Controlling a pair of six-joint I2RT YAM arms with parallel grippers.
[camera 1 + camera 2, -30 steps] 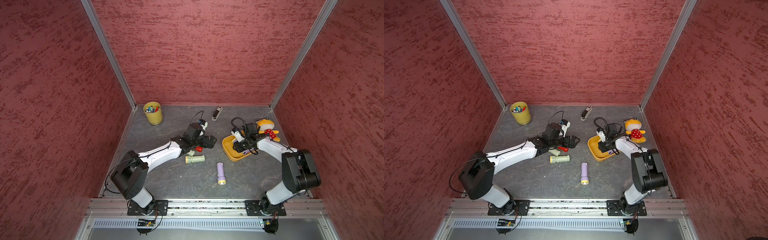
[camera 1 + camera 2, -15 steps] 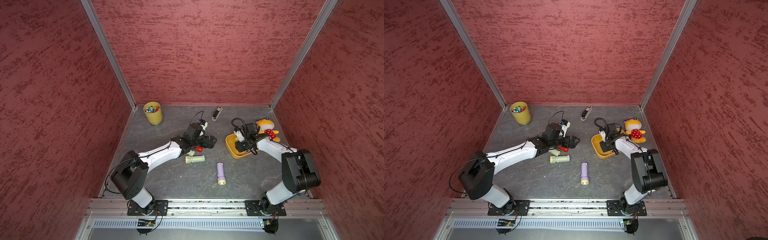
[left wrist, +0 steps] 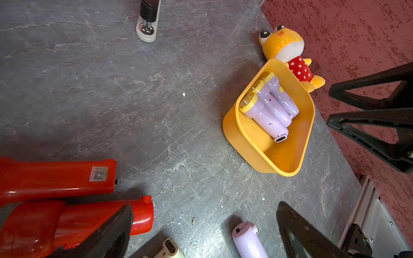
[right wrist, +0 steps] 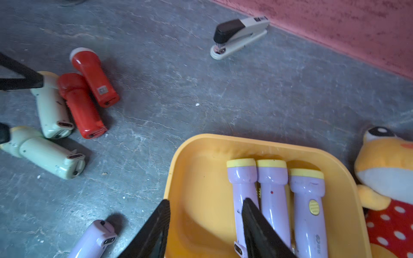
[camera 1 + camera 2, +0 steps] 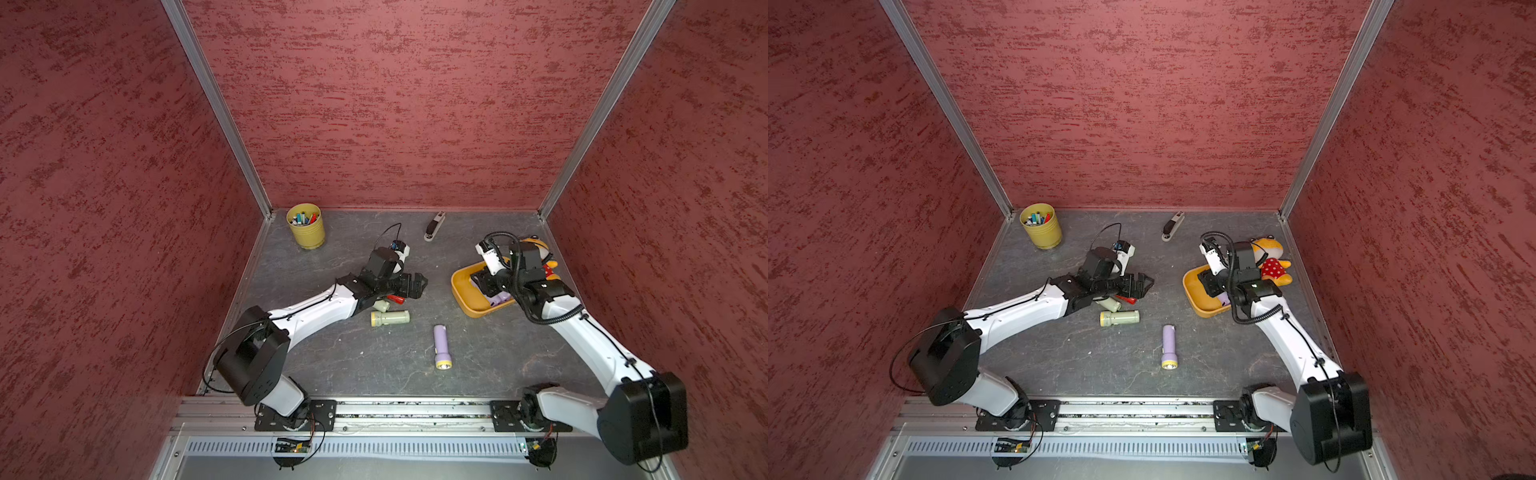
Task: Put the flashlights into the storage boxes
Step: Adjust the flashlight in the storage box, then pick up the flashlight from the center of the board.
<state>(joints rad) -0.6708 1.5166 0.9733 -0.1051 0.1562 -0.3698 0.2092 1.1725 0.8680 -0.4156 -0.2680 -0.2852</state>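
Grey tabletop [image 5: 332, 353]: three lilac, yellow-headed flashlights [image 4: 273, 189] lie in the orange tray [image 4: 201, 178]; both arms' jaws spread.

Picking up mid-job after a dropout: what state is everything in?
storage tray, partly filled.
three lilac flashlights, lying side by side in tray.
fourth lilac flashlight, lying on table.
red flashlights, both on table.
pale green flashlights, both on table.
left gripper, open, empty.
right gripper, open over tray.
stapler, closed.

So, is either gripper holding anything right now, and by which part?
Nothing is held: left gripper open by red flashlights, right gripper open over the tray.
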